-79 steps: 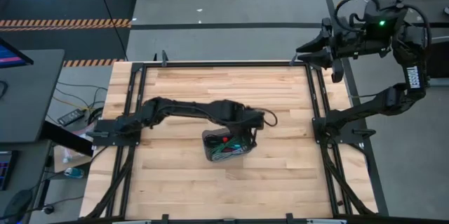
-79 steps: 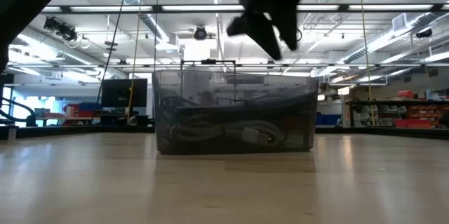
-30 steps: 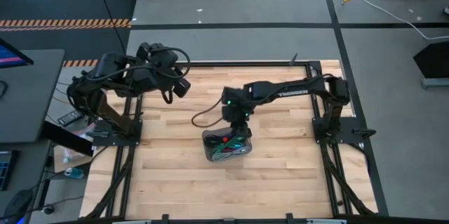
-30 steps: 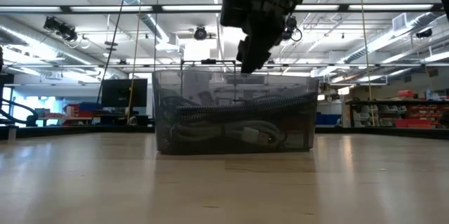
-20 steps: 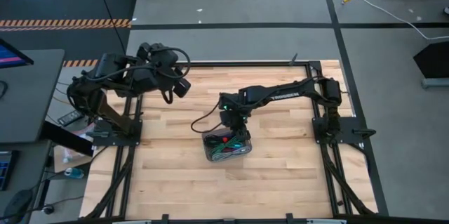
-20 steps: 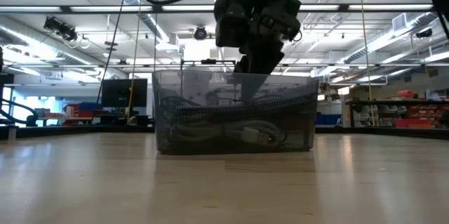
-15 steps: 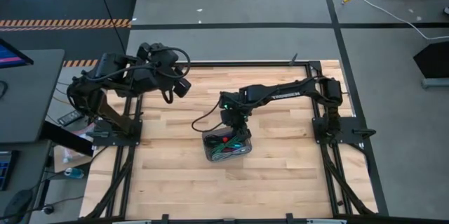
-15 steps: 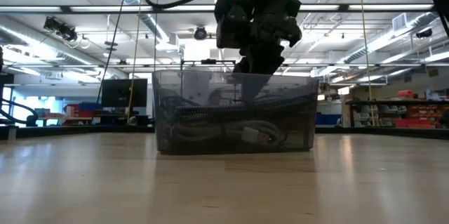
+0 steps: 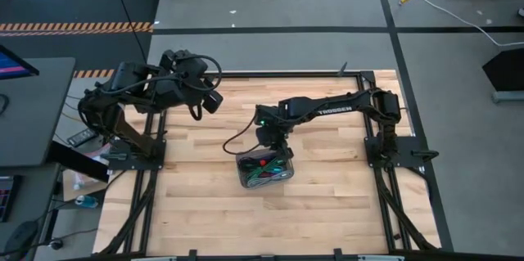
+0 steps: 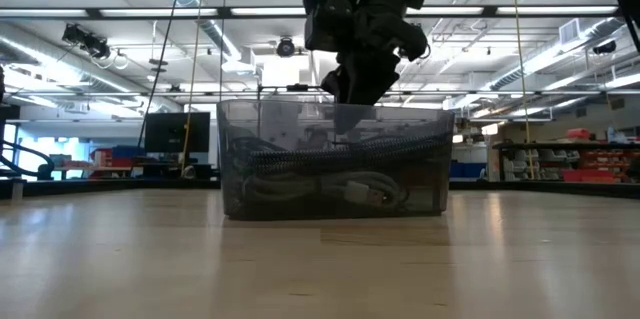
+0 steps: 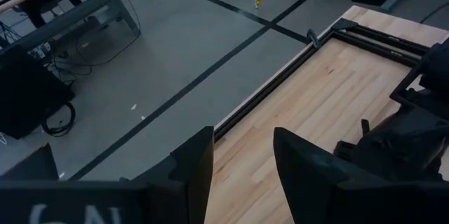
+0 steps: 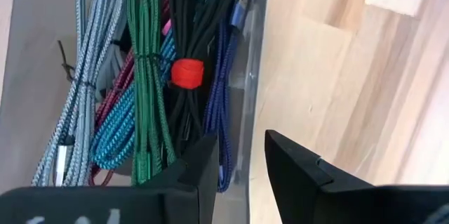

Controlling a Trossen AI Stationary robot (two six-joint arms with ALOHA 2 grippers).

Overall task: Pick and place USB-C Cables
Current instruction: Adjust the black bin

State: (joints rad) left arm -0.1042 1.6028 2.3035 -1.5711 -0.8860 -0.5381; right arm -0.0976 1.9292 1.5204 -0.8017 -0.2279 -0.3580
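Right gripper (image 12: 238, 157) over cables (image 12: 151, 76) (arm perhaps "TROSSEN").

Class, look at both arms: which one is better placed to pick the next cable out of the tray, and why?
The right. Its gripper hangs open directly over the grey tray, and its wrist view looks straight down on the bundled cables. The left gripper is folded back at the table's far left corner, well away from the tray.

Bright, even overhead light; sharp.
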